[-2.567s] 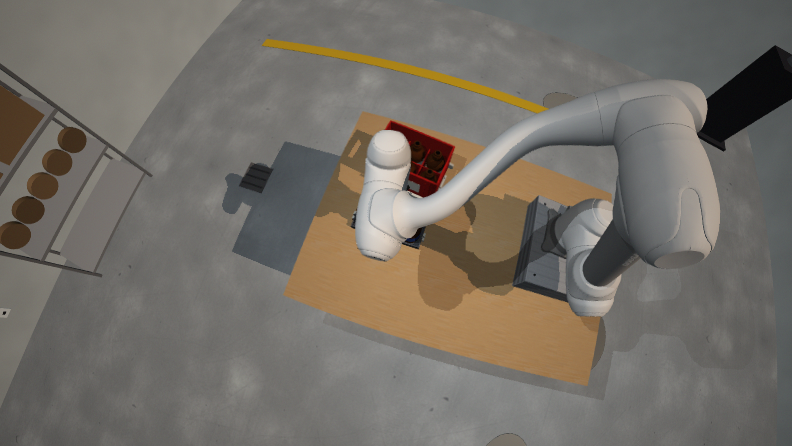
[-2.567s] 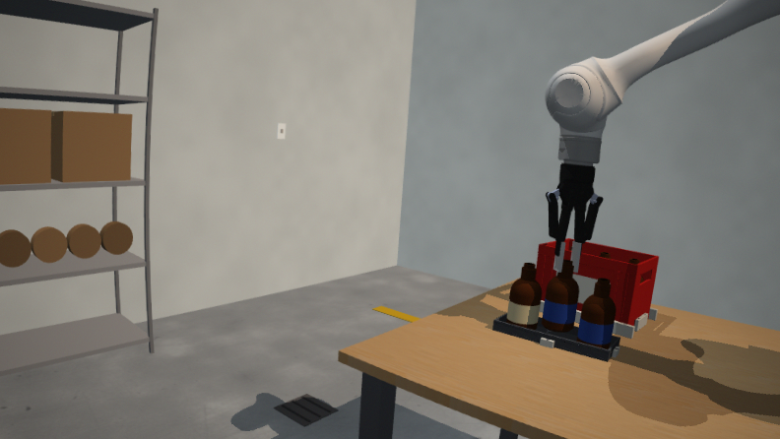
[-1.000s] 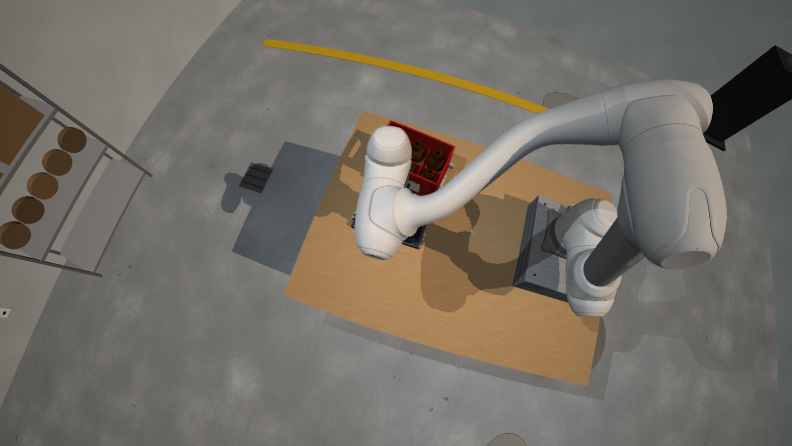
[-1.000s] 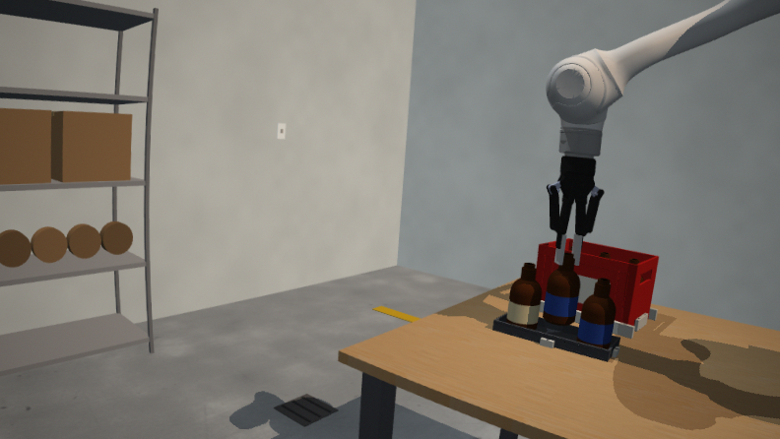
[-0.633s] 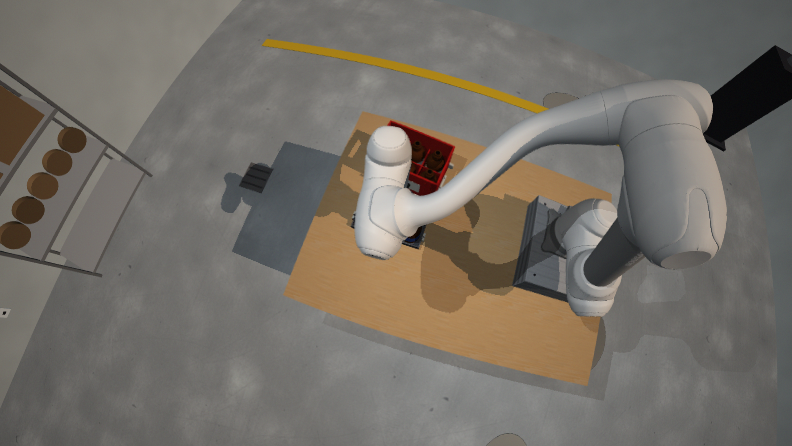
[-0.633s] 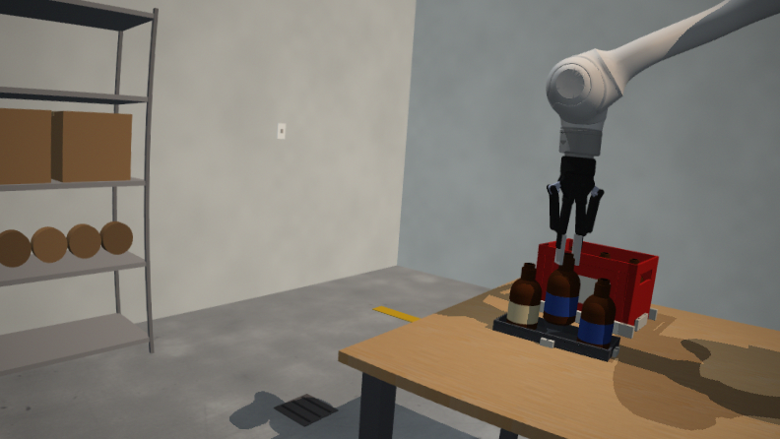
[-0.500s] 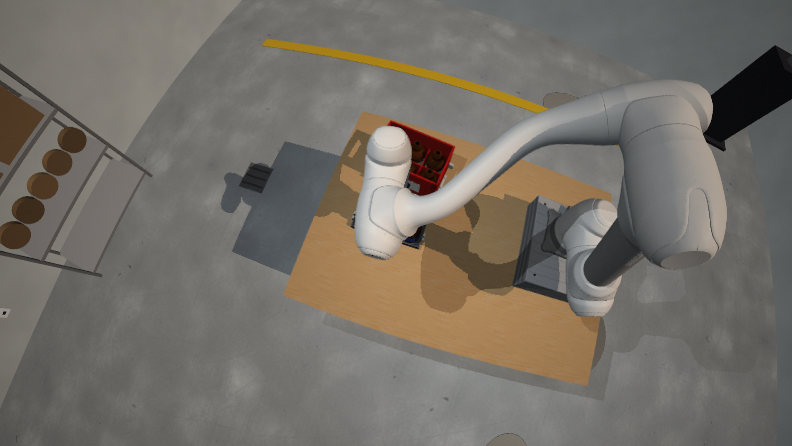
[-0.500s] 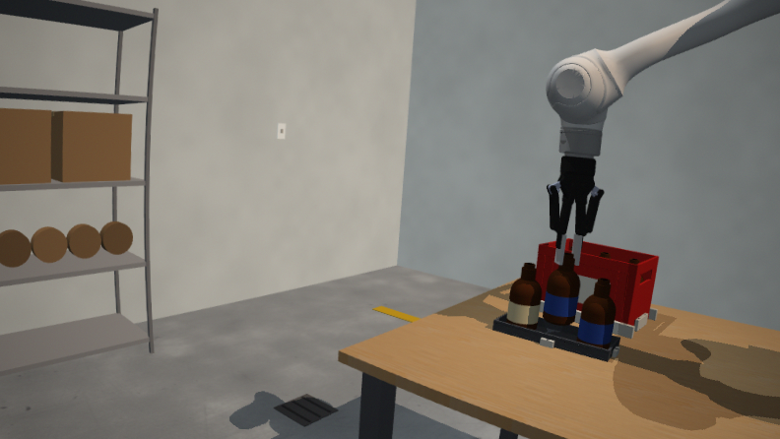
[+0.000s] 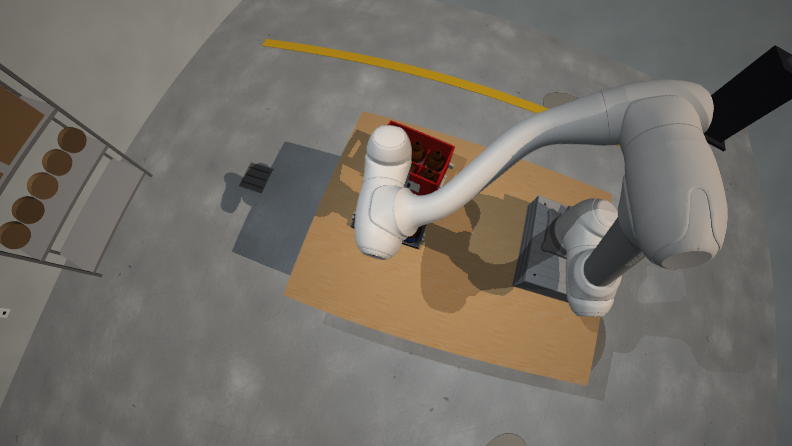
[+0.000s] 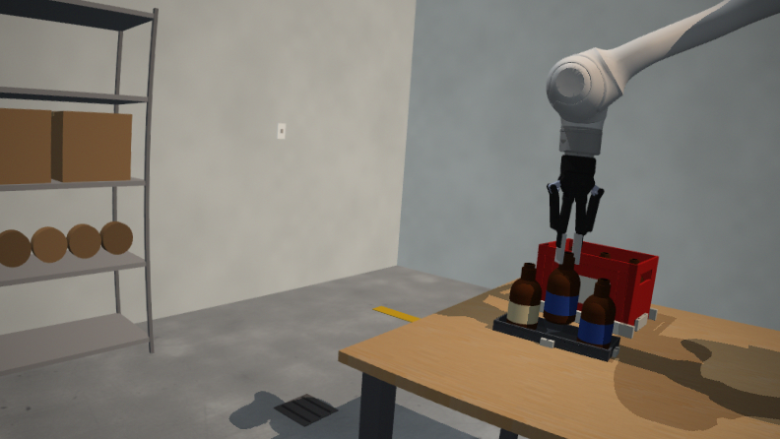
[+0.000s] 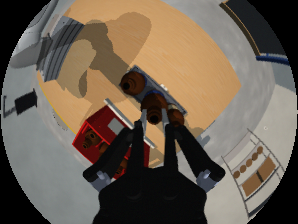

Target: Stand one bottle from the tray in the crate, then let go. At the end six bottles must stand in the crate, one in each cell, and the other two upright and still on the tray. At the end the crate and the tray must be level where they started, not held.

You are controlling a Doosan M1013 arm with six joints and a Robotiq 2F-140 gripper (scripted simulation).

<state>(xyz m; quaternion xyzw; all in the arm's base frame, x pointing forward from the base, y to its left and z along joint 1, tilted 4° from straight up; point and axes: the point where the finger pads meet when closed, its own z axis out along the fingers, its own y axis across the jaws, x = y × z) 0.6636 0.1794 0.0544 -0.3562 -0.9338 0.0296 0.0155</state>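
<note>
My gripper point(image 10: 567, 256) point(image 11: 154, 114) points straight down and is shut on the neck of a brown bottle with a blue label point(image 10: 561, 293) point(image 11: 154, 104). This is the middle bottle of three over the dark tray point(image 10: 552, 334). Its base is at or just above the tray; I cannot tell whether it touches. A brown bottle with a cream label point(image 10: 525, 296) and another with a blue label point(image 10: 597, 316) stand upright on the tray beside it. The red crate point(image 9: 446, 149) point(image 10: 606, 268) point(image 11: 100, 124) stands just behind the tray with several bottles point(image 9: 435, 159) in its cells.
Crate and tray sit near the far-left corner of the wooden table point(image 9: 443, 332) point(image 10: 480, 370). The arm's grey base block point(image 9: 538, 252) is on the table's right part. A metal shelf point(image 10: 147, 179) with boxes and round logs stands off to the left.
</note>
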